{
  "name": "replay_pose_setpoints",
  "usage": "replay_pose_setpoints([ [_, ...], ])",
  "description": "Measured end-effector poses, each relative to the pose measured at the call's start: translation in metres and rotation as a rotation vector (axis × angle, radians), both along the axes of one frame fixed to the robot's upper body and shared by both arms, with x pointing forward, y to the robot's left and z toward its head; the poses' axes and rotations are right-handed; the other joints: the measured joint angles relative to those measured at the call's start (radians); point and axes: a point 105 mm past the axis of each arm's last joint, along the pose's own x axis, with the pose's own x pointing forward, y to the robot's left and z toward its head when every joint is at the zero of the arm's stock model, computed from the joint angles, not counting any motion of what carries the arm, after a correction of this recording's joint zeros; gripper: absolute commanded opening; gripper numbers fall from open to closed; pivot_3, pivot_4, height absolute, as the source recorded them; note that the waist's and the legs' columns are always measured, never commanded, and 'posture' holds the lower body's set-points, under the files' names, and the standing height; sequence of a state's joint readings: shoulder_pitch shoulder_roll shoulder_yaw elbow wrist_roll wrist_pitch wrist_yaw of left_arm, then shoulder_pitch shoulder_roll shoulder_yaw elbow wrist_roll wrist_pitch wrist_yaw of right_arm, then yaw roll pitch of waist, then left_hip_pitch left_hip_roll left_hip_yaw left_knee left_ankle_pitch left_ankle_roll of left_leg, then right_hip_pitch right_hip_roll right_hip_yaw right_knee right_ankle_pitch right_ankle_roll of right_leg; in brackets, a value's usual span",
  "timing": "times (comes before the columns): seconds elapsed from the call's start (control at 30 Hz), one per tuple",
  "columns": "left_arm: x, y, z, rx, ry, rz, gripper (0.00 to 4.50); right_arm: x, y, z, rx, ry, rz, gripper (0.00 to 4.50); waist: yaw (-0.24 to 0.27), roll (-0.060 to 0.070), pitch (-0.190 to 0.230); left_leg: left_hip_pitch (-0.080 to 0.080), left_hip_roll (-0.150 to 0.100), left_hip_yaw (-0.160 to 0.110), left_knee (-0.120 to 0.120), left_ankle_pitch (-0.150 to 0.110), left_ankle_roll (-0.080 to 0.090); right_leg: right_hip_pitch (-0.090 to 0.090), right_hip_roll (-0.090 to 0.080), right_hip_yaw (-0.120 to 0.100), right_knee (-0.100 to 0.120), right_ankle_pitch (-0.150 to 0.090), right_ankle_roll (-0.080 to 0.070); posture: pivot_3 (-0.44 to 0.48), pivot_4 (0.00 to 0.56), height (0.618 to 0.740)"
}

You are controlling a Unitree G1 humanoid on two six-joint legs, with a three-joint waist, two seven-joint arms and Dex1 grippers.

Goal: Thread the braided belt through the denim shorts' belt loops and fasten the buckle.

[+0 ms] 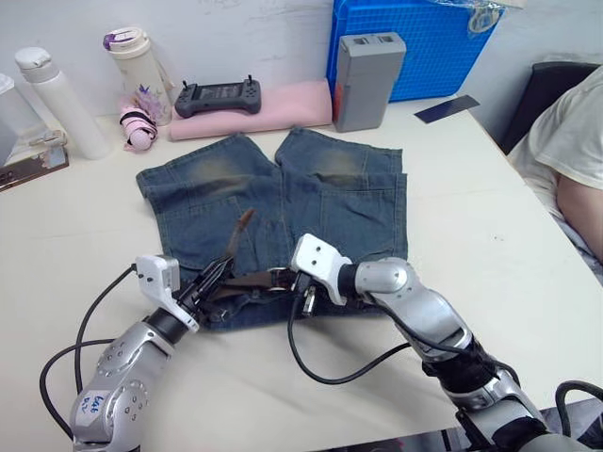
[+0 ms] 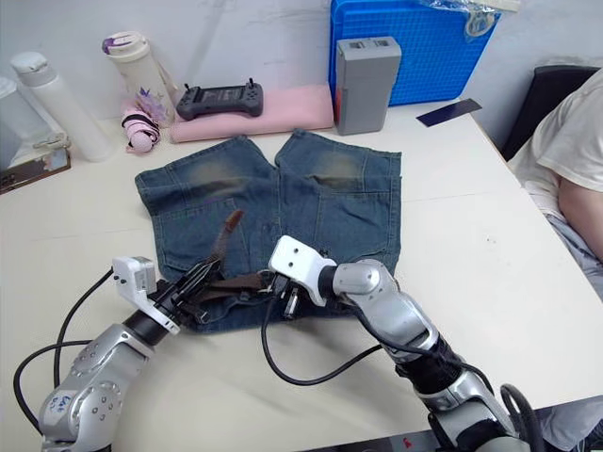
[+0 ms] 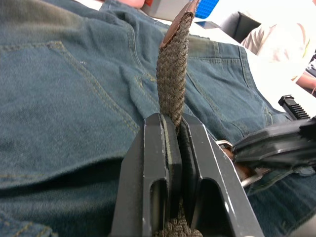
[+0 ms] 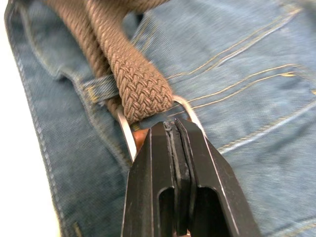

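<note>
The denim shorts (image 1: 311,202) lie flat on the white table, waistband toward me. The braided belt (image 3: 173,74) runs along that waistband. Its brown leather tip (image 1: 244,222) points away from me over the left leg. My left gripper (image 1: 215,279) is shut on the woven strap, shown close up in the left wrist view (image 3: 174,123). My right gripper (image 4: 173,129) is shut on the silver buckle (image 4: 126,134), where the strap wraps around the frame. A denim belt loop (image 4: 98,89) crosses the strap just beyond the buckle. The two grippers are a short way apart at the waistband's middle (image 1: 283,279).
Behind the shorts are a pink pad (image 1: 283,111) with a black controller (image 1: 219,96), a grey box (image 1: 367,80) and a blue crate (image 1: 415,47). Bottles (image 1: 61,104) stand at back left. A person (image 1: 570,160) sits at the right. Black cables (image 1: 320,363) trail near me.
</note>
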State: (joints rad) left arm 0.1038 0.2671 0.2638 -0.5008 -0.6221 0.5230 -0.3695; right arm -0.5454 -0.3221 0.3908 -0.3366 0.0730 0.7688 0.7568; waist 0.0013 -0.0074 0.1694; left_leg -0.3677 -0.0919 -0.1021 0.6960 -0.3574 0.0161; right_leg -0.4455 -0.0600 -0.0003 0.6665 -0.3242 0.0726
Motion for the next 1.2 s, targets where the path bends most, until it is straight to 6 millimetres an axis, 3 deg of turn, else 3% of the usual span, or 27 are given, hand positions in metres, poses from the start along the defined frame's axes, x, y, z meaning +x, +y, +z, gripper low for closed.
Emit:
replay_pose_setpoints([
  [0.13,-0.001,-0.002,-0.002,-0.004,0.005,0.002,0.0,0.0,-0.008,0.015,0.014,-0.033,-0.003,0.05,-0.002,0.0,0.0,0.0,0.0,0.0,-0.001,0.0,0.0,0.0,0.0,0.0,-0.001,0.0,0.0,0.0,0.15,0.709],
  [0.53,-0.002,-0.003,-0.003,0.003,0.004,0.003,0.0,-0.01,0.003,-0.016,-0.09,0.033,0.061,0.05,-0.002,0.0,0.0,0.0,0.0,0.0,-0.001,0.0,0.0,0.0,0.0,0.0,-0.001,0.0,0.0,0.0,0.15,0.709],
  [1.0,-0.001,-0.004,-0.003,0.018,0.007,-0.001,0.0,-0.01,0.026,-0.015,-0.144,0.011,0.129,0.05,-0.005,0.0,0.0,0.0,0.001,0.0,-0.001,0.0,0.0,0.0,0.0,0.0,-0.001,0.0,0.0,0.0,0.15,0.709],
  [1.2,-0.001,-0.003,-0.003,0.031,0.008,-0.004,0.0,-0.005,0.019,-0.003,-0.14,-0.001,0.121,0.05,-0.003,0.0,0.0,0.0,0.0,0.0,-0.001,0.0,0.0,0.0,0.0,0.0,-0.002,0.0,0.0,0.0,0.15,0.709],
])
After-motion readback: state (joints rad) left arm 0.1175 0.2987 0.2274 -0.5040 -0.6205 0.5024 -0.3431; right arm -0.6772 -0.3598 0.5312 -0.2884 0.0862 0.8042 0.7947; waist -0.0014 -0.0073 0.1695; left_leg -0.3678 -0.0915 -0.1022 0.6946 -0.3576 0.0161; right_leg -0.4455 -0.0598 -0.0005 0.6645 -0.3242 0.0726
